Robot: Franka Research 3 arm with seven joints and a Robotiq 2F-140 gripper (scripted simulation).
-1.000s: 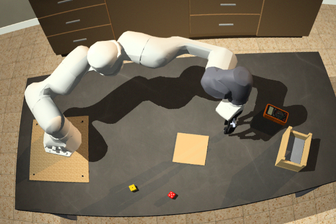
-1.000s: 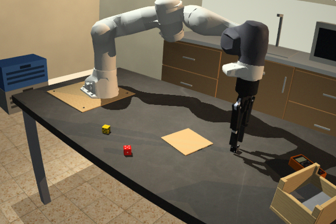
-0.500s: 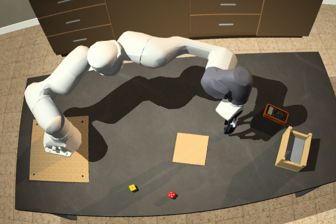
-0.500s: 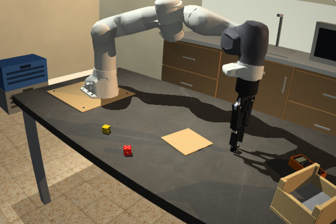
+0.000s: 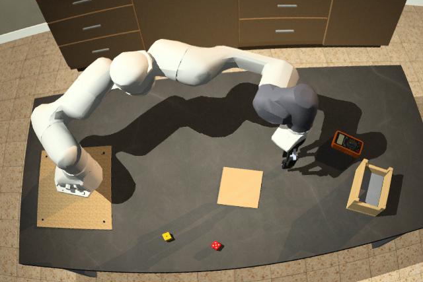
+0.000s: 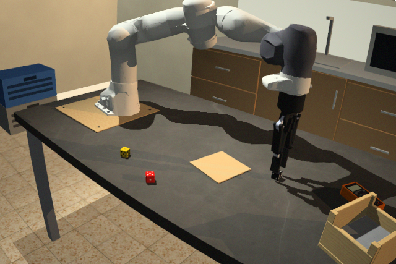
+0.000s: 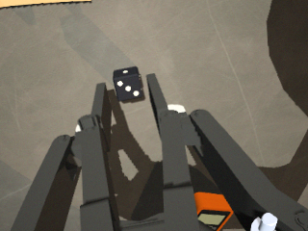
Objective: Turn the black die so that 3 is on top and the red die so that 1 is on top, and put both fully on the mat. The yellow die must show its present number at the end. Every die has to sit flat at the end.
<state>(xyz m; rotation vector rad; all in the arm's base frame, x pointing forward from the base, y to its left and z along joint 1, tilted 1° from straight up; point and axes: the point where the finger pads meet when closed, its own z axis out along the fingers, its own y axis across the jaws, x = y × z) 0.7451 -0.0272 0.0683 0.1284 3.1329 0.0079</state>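
The black die [image 7: 128,87] [image 6: 279,175] stands between the gripper's fingertips, showing 3 on its upper face and 1 on the side toward the mat; the fingers mostly hide it in the exterior view. My gripper [image 5: 289,163] [image 6: 279,170] [image 7: 128,91] points down, low over the table right of the mat, open, with a gap each side of the die. The red die [image 5: 215,245] [image 6: 150,177] sits flat near the front edge, 5 on top, 1 on a side. The yellow die [image 5: 166,236] [image 6: 125,152] sits flat left of it, 1 on top. The mat [image 5: 240,187] [image 6: 219,166] is square.
An orange multimeter [image 5: 347,143] [image 6: 353,189] [image 7: 214,207] lies right of the gripper. An open wooden box [image 5: 355,186] [image 6: 338,242] stands front right of it. The arm's base stands on a wooden board [image 5: 75,218] [image 6: 96,124] at the left.
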